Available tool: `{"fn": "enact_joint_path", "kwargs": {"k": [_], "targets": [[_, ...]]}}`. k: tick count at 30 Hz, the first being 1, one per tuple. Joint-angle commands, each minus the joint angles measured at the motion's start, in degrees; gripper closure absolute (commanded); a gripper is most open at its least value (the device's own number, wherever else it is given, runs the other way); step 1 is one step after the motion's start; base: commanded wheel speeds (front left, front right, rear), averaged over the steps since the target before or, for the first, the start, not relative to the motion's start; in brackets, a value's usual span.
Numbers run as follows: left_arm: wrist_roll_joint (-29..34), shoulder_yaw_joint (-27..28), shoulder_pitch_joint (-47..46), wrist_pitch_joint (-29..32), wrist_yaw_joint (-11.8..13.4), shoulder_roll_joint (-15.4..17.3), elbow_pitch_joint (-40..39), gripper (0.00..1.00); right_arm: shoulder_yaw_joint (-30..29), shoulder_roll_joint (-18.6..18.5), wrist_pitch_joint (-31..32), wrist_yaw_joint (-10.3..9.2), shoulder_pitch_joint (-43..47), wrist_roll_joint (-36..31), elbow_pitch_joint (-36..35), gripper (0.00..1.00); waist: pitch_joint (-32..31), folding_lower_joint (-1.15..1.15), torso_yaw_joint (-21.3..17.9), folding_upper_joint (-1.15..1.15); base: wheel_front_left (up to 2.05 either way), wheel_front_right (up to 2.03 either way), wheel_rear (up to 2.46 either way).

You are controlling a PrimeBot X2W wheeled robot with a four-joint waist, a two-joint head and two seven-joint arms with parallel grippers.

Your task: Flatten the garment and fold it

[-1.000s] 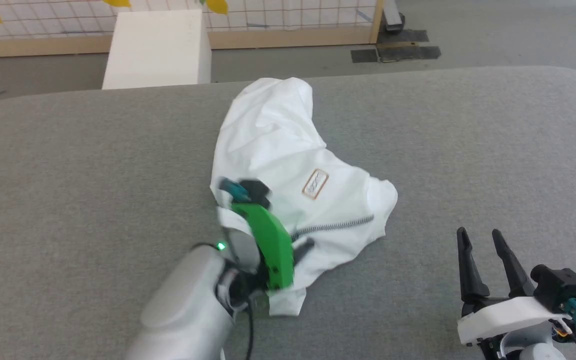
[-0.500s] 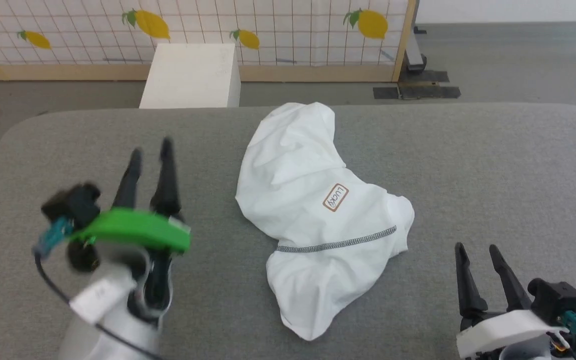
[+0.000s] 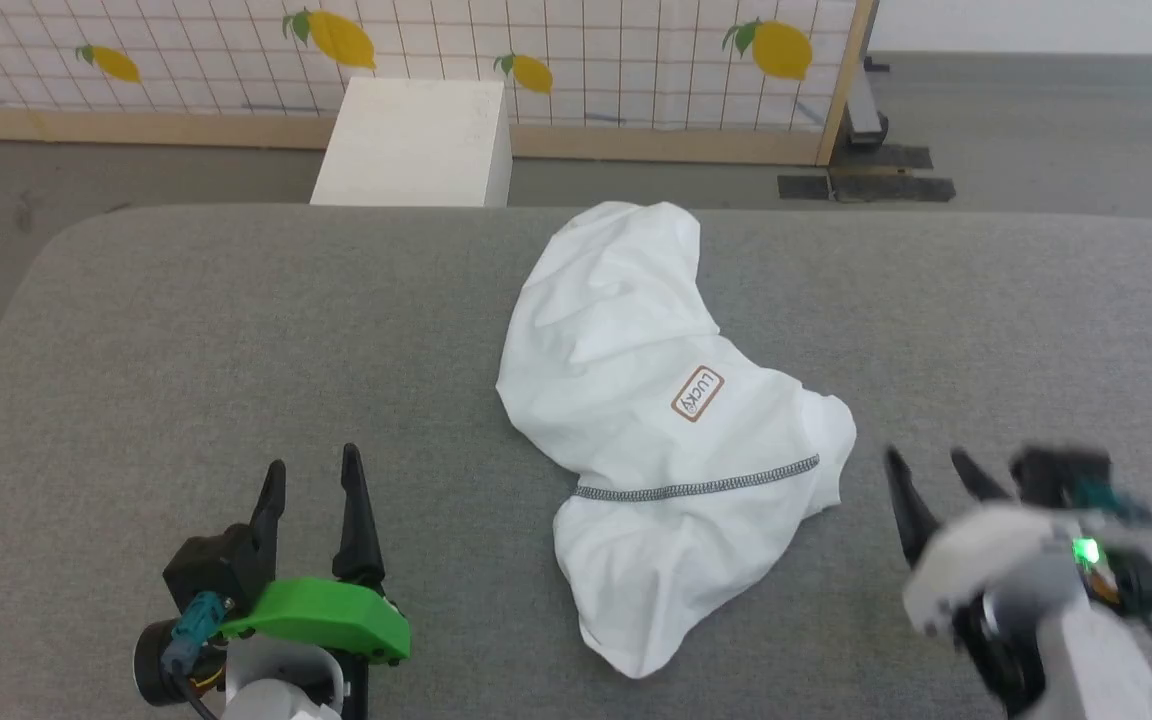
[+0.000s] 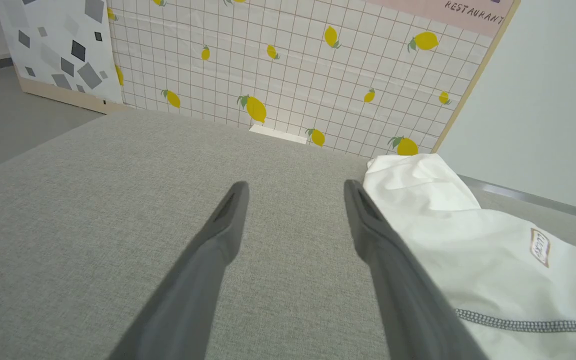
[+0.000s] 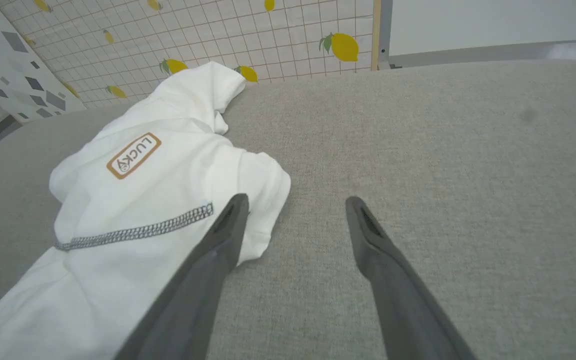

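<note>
- The left gripper [image 3: 312,465] hovered above the table near its front edge, left of the garment [image 3: 656,440]. Its two dark fingers were spread and held nothing; in the left wrist view [image 4: 295,186] only bare grey cloth lay between them.
- The right gripper [image 3: 928,460] was near the front edge on the other side, just beside the garment's right-hand bulge. The head view blurred it, so its tilt was hard to judge. The right wrist view [image 5: 296,199] showed its fingers parted and empty, with one finger crossing the garment's edge in the picture; I could not tell whether it touched.
- The two grippers flanked the garment, one on each side. This was probably so that each could reach an edge and pull the cloth outward to flatten it.
- The garment [image 5: 143,210] lay in one crumpled heap around the middle of the table, running from the back edge toward the front edge. It was bunched and doubled over, so flattening was not yet done and folding had not begun.
- One brown-bordered patch [image 3: 698,393] faced up near the heap's middle, and one dark zigzag seam [image 3: 696,490] crossed its nearer part. Thin cloth like this would likely slide and wrinkle if pinched too shallowly.
- Beyond the back edge stood one white box [image 3: 416,130] on the floor, with one lemon-printed screen [image 3: 586,60] behind it.
- In all: two grippers, one garment, one patch, one visible seam, one box, one screen.
</note>
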Motion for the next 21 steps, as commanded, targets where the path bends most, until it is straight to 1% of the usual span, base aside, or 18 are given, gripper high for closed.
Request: {"fn": "enact_joint_path", "kwargs": {"k": [1, 3, 6, 10, 13, 16, 17, 18, 19, 21], "targets": [[0.29, 0.34, 0.84, -0.26, 0.38, -0.37, -0.56, 0.0, 0.64, 0.02, 3.63, -0.09, -4.09, -1.58, 0.3, 0.0, 1.31, 0.0, 0.07, 0.0, 0.0, 0.0, 0.0], [0.31, 0.38, 0.62, -0.26, 0.04, -0.7, -0.84, 0.0, 2.21, 0.02, 10.13, -0.09, -9.29, -2.89, 1.31, 0.0, 3.0, 0.0, 0.25, 0.0, 0.0, 0.0, 0.0], [0.51, 0.18, -0.76, -0.26, -0.75, -1.06, -1.03, 0.0, 5.56, -0.04, 20.0, -0.09, -16.65, -4.93, 4.63, 0.0, 5.42, 0.0, 1.21, 0.0, 0.0, 0.0, 0.0], [0.7, -0.71, -3.34, -0.27, -1.82, -1.48, -0.3, 0.0, 7.9, -1.16, 29.99, -0.09, -21.96, -8.03, 10.13, 0.0, 7.92, 0.0, 3.48, 0.0, 0.0, 0.0, 0.0], [0.54, -1.41, -4.37, -0.27, -2.29, -1.72, 0.62, 0.0, 8.52, -1.42, 34.26, -0.09, -23.1, -8.47, 13.06, 0.0, 8.67, 0.0, 4.49, 0.0, 0.0, 0.0, 0.0], [0.22, -1.73, -4.82, -0.27, -2.52, -1.9, 1.33, 0.0, 10.0, -1.35, 34.13, -0.09, -23.13, -6.03, 13.75, 0.01, 8.88, 0.0, 4.53, 0.0, 0.0, 0.0, 0.0], [0.09, -1.7, -4.82, -0.27, -2.51, -1.93, 1.47, 0.0, 10.58, -1.5, 34.0, -0.09, -23.01, -5.49, 13.87, 0.47, 8.78, 0.0, 4.31, 0.0, 0.0, 0.0, 0.0], [-0.06, -1.66, -4.8, -0.27, -2.45, -1.97, 1.58, 0.0, 11.32, -1.74, 33.26, -0.09, -22.95, -4.45, 13.69, 0.76, 8.66, 0.0, 3.95, 0.0, 0.0, 0.0, 0.0], [-0.19, -1.69, -4.83, -0.27, -2.46, -2.0, 1.67, 0.0, 11.93, -2.09, 32.62, -0.09, -22.84, -3.48, 13.44, 1.0, 8.52, 0.0, 3.69, 0.0, 0.0, 0.0, 0.0], [-0.41, -1.87, -4.87, -0.27, -2.57, -2.04, 1.95, 0.0, 12.61, -3.21, 30.95, -0.09, -22.37, -1.27, 12.33, 1.0, 7.89, 0.0, 2.97, 0.0, 0.0, 0.0, 0.0]]}}
